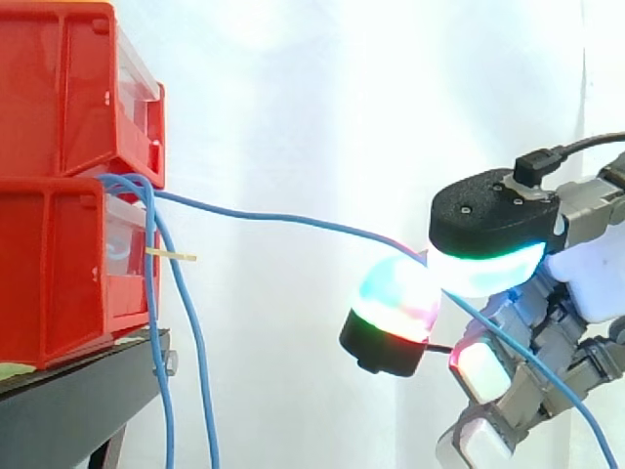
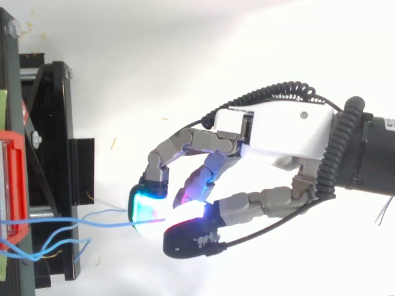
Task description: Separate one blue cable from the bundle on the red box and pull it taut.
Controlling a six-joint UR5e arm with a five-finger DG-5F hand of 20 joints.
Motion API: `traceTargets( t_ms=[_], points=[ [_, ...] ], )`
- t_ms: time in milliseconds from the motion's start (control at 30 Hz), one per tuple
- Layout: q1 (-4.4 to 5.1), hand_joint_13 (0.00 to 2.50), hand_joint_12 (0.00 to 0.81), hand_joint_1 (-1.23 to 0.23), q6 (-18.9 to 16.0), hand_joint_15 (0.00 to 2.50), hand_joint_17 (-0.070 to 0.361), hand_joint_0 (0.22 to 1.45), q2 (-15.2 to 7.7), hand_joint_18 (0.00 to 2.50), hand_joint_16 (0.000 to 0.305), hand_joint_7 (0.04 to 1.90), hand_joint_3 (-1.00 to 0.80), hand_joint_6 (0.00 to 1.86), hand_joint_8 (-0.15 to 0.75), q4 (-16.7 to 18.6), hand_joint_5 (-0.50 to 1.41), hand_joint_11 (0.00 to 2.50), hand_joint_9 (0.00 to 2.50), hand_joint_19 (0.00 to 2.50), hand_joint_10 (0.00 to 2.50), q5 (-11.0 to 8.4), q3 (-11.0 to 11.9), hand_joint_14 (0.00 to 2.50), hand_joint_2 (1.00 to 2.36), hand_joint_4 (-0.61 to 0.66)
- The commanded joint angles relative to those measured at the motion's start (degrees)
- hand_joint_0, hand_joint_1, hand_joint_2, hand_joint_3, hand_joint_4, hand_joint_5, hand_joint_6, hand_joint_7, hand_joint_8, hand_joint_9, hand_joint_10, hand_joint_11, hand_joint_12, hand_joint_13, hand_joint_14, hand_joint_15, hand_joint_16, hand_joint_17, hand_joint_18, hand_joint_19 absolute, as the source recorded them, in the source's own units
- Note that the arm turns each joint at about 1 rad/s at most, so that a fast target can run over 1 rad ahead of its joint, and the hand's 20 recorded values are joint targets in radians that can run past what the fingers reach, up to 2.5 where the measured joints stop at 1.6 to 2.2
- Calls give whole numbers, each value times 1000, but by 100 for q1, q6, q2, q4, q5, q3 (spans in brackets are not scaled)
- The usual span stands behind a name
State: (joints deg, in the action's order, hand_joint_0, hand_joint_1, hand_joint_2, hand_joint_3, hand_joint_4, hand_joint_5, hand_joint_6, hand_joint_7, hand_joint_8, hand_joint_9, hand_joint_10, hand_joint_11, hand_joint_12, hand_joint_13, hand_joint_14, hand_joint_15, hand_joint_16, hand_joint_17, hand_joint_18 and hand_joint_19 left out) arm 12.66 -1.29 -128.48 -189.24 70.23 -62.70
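- The hand (image 2: 284, 132) pinches one blue cable (image 1: 293, 219) between two glowing pads (image 1: 395, 293), well clear of the red bins (image 1: 59, 264).
- This cable sags slightly, while the other cables (image 1: 154, 313) hang down at the bins.
- A firm pinch and a steady pull straight away from the bins should remove the sag.

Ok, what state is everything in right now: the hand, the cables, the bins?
Single thin blue cable: drawn out of the bundle, stretched from the bins to the hand, slightly bowed, not fully taut.
Robot hand: shut, glowing pads pinching that cable.
Remaining blue cables: hanging loose down the bin front.
Red plastic bins: stacked two high on the black stand.
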Motion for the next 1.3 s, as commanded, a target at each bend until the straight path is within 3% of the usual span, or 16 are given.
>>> traceTargets(
  t_ms=[0,1267],
  points=[
    [0,833,394,-838,-3,389,115,499,-2,202,51,987,-210,863,190,1,-3,225,1133,174,8,0,-5,14,1428,-85],
    [0,835,397,-843,6,386,114,505,-2,191,51,992,-205,862,191,1,-3,227,1131,165,8,0,4,14,1407,-82]
  ],
)
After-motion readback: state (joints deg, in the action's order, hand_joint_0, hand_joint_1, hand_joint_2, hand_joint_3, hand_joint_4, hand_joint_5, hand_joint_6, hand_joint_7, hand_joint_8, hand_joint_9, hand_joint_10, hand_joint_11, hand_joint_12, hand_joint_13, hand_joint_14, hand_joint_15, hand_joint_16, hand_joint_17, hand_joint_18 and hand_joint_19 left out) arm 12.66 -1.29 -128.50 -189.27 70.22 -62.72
